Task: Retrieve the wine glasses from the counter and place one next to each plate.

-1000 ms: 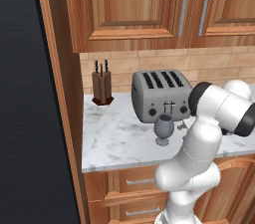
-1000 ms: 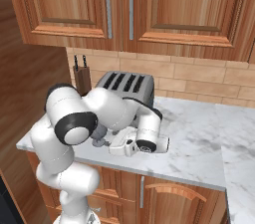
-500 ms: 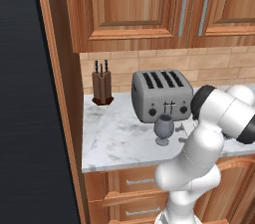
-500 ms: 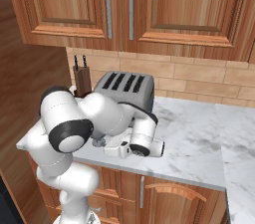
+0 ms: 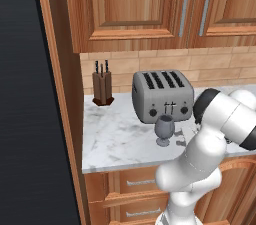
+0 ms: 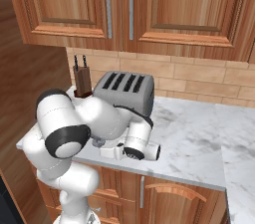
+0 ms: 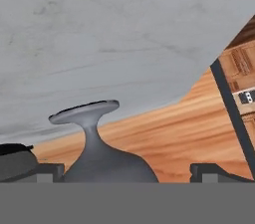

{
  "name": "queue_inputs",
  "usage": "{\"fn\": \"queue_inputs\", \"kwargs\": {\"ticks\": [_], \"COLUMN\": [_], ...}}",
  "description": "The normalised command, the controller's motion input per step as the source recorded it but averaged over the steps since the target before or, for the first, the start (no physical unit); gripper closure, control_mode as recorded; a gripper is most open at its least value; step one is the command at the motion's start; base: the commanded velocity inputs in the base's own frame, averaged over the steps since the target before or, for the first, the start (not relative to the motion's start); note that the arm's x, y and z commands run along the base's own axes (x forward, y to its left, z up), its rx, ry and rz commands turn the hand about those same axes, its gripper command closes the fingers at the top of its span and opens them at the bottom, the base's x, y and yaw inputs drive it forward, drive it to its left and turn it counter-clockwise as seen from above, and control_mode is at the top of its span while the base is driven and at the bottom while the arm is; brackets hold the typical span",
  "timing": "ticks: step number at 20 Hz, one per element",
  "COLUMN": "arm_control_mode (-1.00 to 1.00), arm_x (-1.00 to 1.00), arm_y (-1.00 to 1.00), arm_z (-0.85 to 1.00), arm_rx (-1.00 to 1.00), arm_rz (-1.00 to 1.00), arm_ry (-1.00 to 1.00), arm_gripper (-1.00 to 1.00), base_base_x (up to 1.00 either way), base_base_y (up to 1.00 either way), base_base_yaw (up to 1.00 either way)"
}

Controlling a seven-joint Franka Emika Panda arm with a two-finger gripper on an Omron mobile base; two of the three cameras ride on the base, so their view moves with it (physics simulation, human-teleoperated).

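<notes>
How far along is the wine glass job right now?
Nothing looks done yet: a wine glass stands on the counter in front of the toaster. In hand: the gripper is open, with the glass's bowl just ahead of its fingers, not closed on it. Left: gripping, lifting, and placing glasses by the plates.

White arm [image 6: 94,123] folded low over marble counter [image 6: 189,138], toaster [image 6: 124,91], knife block [image 6: 82,81]

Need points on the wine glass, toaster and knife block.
wine glass [image 5: 164,127], left base view, on its bowl.
toaster [image 5: 162,98], left base view, on its front face.
knife block [image 5: 102,89], left base view, on the wooden body.
</notes>
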Motion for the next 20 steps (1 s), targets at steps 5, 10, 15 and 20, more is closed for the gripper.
{"fn": "queue_inputs", "kwargs": {"ticks": [5,10,15,20], "arm_control_mode": [-1.0,-1.0,-1.0,-1.0], "arm_x": [0.0,0.01,0.09,0.07], "arm_y": [0.06,0.16,0.17,0.16], "arm_z": [-0.04,-0.05,-0.17,-0.14], "arm_rx": [0.0,0.0,0.0,0.0], "arm_rz": [0.0,0.0,0.0,0.0], "arm_ry": [0.02,0.0,0.0,0.05], "arm_gripper": [-1.0,-1.0,-1.0,-1.0], "base_base_x": [0.0,0.0,0.0,0.0], "base_base_y": [0.0,0.0,0.0,0.0], "base_base_yaw": [0.0,0.0,0.0,0.0]}}
